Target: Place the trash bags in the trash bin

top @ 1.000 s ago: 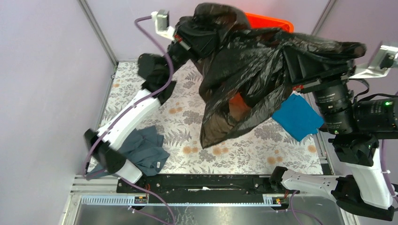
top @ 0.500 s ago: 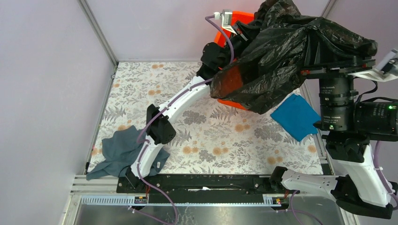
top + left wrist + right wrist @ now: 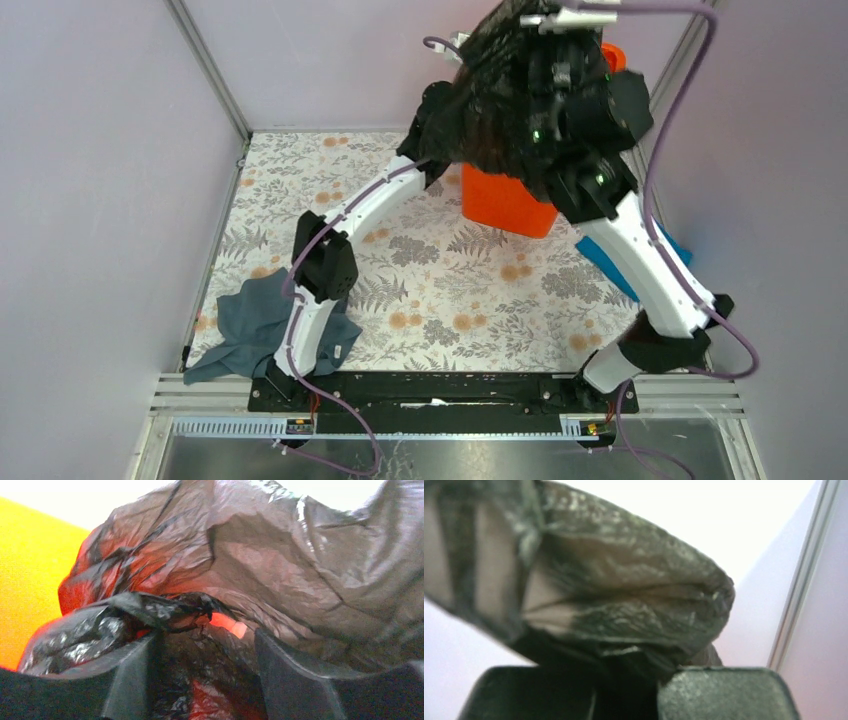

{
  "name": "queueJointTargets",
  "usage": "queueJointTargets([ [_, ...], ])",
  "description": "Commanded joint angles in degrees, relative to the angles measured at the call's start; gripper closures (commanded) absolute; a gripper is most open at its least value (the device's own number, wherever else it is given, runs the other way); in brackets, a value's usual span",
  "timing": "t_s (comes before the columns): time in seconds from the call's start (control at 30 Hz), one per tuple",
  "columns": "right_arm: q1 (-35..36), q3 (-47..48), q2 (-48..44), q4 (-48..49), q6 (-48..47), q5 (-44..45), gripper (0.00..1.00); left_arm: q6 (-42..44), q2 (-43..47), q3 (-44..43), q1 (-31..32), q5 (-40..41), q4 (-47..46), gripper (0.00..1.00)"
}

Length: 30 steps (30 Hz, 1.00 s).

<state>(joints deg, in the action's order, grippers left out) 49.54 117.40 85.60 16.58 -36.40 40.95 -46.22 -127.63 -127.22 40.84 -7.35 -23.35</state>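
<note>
The orange trash bin stands at the back of the table. A black crinkly trash bag is heaped over its top and hides the rim. My right gripper is raised high above the bin and shut on a fold of the trash bag. My left arm reaches to the bin's left side. In the left wrist view my left gripper is open, with loose trash bag film lying between and beyond its fingers, and the orange trash bin wall at the left. My right gripper's fingers are outside the top view.
A grey-blue cloth lies crumpled at the front left by the left arm's base. A bright blue cloth lies on the right, mostly hidden behind the right arm. A metal frame post stands at the back left corner.
The right arm swung from the right side to above the bin, carrying the bag with it. The left gripper followed the bag to the bin and opened its jaws.
</note>
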Motion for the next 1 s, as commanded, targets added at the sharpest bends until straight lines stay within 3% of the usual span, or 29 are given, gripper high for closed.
queueJointTargets([
  [0.0,-7.85,15.36,7.18,-5.63,2.33,-1.25,1.00,0.23,11.88,4.04,-2.97,-5.35,0.06,0.24],
  [0.2,-21.16,23.83,15.01,-12.49,16.28,-9.17,1.00,0.38,22.11,15.64,-6.67,-11.99,1.63,0.10],
  [0.3,-25.41,23.15,17.32,-12.29,21.03,-13.22,1.00,-0.98,26.27,17.84,-9.47,-13.30,10.87,0.08],
  [0.53,-32.22,22.09,23.64,-14.46,30.06,-20.25,1.00,2.16,36.22,29.57,-15.39,-14.79,15.46,0.05],
  [0.7,-37.07,19.10,23.92,-18.33,45.93,-27.76,1.00,0.94,31.76,30.30,-16.23,-14.52,14.20,0.12],
  [0.87,-37.41,2.48,14.57,-5.79,53.45,-36.15,1.00,-3.30,25.19,27.42,-15.44,-9.65,9.59,0.18],
  [0.97,-37.41,1.54,12.75,-7.12,55.67,-36.88,1.00,-4.62,21.07,24.40,-14.82,-9.73,9.29,0.19],
])
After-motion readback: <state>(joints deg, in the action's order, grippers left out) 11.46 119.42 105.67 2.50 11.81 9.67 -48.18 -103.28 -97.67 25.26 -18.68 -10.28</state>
